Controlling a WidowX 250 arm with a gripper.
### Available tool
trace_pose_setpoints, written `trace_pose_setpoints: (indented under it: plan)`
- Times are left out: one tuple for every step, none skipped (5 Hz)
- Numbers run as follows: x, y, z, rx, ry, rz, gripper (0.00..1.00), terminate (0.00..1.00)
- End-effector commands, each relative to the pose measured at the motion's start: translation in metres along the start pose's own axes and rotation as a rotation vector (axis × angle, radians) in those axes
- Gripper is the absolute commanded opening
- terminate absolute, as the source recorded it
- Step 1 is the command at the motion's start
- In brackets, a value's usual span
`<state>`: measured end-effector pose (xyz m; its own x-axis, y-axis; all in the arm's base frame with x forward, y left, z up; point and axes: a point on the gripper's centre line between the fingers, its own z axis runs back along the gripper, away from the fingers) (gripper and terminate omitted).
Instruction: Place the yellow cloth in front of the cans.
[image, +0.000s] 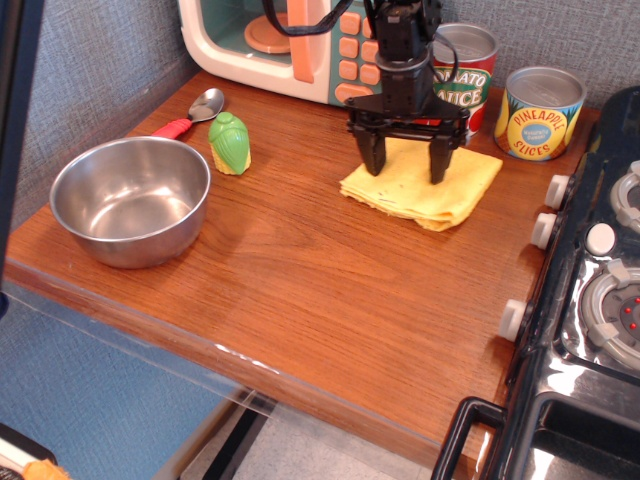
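The yellow cloth (425, 186) lies flat and folded on the wooden counter, just in front of the two cans. The red "Tomato Sauce" can (462, 75) stands behind it, partly hidden by the arm. The yellow-and-blue "Pineapple Slices" can (540, 112) stands to its right. My gripper (405, 165) is open, its two black fingers spread wide, tips over the cloth's back half. It holds nothing.
A steel bowl (130, 198) sits at the left front. A green toy corn (230, 143) and a red-handled spoon (190, 113) lie behind it. A toy microwave (285, 45) stands at the back. A black stove (590, 300) borders the counter's right edge.
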<state>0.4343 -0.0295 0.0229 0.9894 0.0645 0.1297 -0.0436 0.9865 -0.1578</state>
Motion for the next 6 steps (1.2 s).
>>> trace_pose_setpoints:
  plan:
    - [0.013,-0.023,0.091,-0.043,-0.185,-0.084,1.00,0.00]
    - [-0.004,-0.016,0.111,0.021,-0.176,-0.117,1.00,0.00]
    - [-0.031,0.001,0.128,0.118,-0.162,-0.142,1.00,0.00]
    - [-0.074,0.023,0.131,0.176,-0.138,-0.160,1.00,0.00]
    - [-0.111,0.035,0.130,0.148,-0.125,-0.166,1.00,0.00]
    - [-0.133,0.044,0.129,0.141,-0.103,-0.178,1.00,0.00]
